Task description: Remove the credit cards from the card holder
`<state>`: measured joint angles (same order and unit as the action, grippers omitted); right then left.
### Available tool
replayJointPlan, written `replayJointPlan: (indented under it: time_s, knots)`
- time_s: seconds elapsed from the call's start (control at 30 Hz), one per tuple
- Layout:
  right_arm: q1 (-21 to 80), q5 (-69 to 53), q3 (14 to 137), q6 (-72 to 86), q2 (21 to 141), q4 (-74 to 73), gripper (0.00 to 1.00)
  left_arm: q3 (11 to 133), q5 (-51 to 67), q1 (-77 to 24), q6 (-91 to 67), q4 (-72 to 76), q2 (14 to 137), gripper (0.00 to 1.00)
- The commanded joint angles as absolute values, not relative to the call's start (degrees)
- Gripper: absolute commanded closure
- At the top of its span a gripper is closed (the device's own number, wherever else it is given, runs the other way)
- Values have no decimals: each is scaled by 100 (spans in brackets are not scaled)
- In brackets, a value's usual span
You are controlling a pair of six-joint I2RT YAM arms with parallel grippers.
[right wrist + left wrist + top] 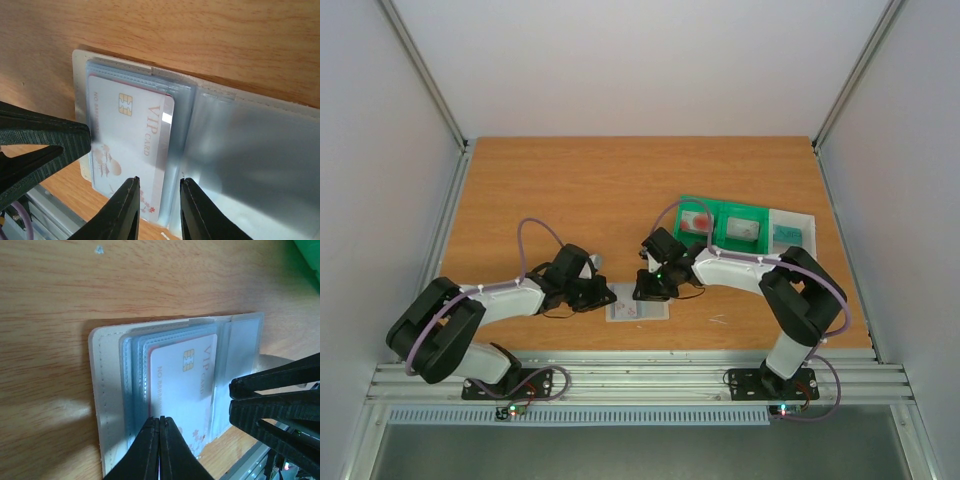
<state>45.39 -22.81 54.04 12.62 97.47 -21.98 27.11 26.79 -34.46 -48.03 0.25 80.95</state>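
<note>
I see the holder (640,310) lying open and flat on the bench (570,190), low in the middle of the overhead view, between the two arms. Both arms reach in toward it from either side.

In the left wrist view, the left pincer (159,426) is clenched. Its two fingers are pressed together at the bottom centre of the frame, with the tips over the lower edge of the stacked clear sleeves. I cannot tell whether a sleeve is caught between them. A white card (182,385) printed "VIP CARD", with a gold chip, sits in the top sleeve in the middle of that frame.

In the right wrist view, the right pincer (159,197) is released. Its fingers stand apart at the bottom of the frame, one on each side of the card's right edge, and the card is not clamped. The holder's other pocket spreads across the right half of that frame and looks pale and glossy.

In the overhead view, a green tray (708,206) lies right of centre. In it are a white card with red marks (695,222) and a greyish card (741,229). Just right of the tray, a clear box (802,218) holds a teal card (787,232).
</note>
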Motion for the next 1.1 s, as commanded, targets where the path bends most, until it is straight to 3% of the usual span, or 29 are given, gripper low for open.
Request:
replayJointPlan:
  time_s: [0.0, 0.7, 1.07]
  knots:
    - [4579, -2257, 5387, 1278, 9897, -2031, 75, 2637, 2620, -3437, -4673, 205, 8171, 98]
    - [4579, -2267, 5319, 1272, 10106, -1894, 81, 2633, 2592, -3437, -4570, 97, 8145, 97]
    - [4584, -2034, 5328, 1248, 10073, -2113, 89, 2622, 2542, -3437, -4521, 31, 8078, 92]
